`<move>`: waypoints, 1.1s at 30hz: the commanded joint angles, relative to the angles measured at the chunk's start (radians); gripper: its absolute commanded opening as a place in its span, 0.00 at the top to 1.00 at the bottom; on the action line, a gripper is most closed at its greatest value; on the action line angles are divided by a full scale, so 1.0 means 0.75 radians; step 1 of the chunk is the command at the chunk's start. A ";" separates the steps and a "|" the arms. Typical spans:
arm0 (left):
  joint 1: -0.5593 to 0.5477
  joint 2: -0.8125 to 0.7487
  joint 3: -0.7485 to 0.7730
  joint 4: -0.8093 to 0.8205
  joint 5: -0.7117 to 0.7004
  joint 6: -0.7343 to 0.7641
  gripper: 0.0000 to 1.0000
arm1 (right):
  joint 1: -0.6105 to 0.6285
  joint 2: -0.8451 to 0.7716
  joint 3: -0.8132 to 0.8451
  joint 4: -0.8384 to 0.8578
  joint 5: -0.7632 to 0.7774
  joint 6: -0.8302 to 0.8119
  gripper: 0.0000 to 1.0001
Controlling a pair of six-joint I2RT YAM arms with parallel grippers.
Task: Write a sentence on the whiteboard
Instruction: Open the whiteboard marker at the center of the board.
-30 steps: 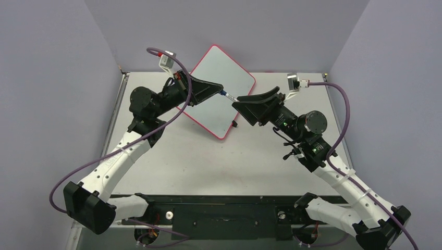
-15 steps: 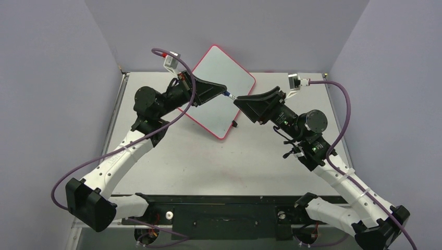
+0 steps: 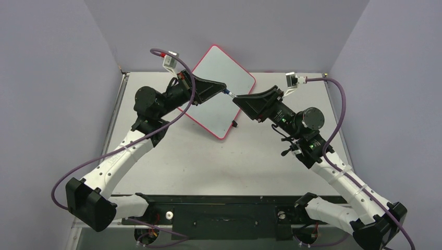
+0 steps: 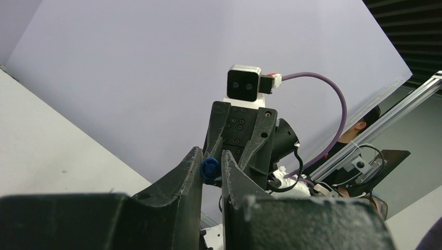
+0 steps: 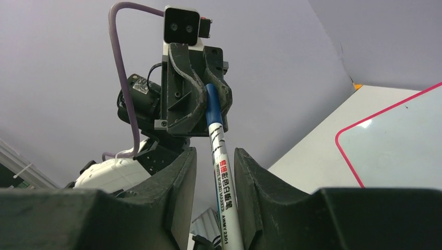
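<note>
Grey table [image 3: 208,156], lilac walls [image 3: 234,26]; white marker [image 5: 222,174], blue cap; person [image 4: 366,122] behind metal frame [image 4: 412,99].

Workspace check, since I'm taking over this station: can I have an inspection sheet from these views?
Surface: pale grey table, flat.
Job's things: whiteboard lies diagonally at the far side, no writing seen; marker spans both grippers.
Clutter: nothing seen.
Grippers: left gripper shut on the blue cap; right gripper straddles the marker, grip unclear.
Cables: purple cable runs from each wrist camera along its arm.
Surroundings: lavender walls on three sides.
</note>
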 commanded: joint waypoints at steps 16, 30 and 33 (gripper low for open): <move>-0.033 -0.011 -0.030 0.017 -0.012 0.069 1.00 | -0.008 0.013 0.025 0.148 -0.030 0.038 1.00; 0.019 -0.049 -0.041 -0.005 -0.047 0.073 1.00 | -0.026 -0.009 -0.015 0.078 0.022 0.014 1.00; 0.083 -0.080 -0.063 -0.005 -0.061 0.040 1.00 | -0.028 -0.010 -0.024 0.081 0.019 0.016 1.00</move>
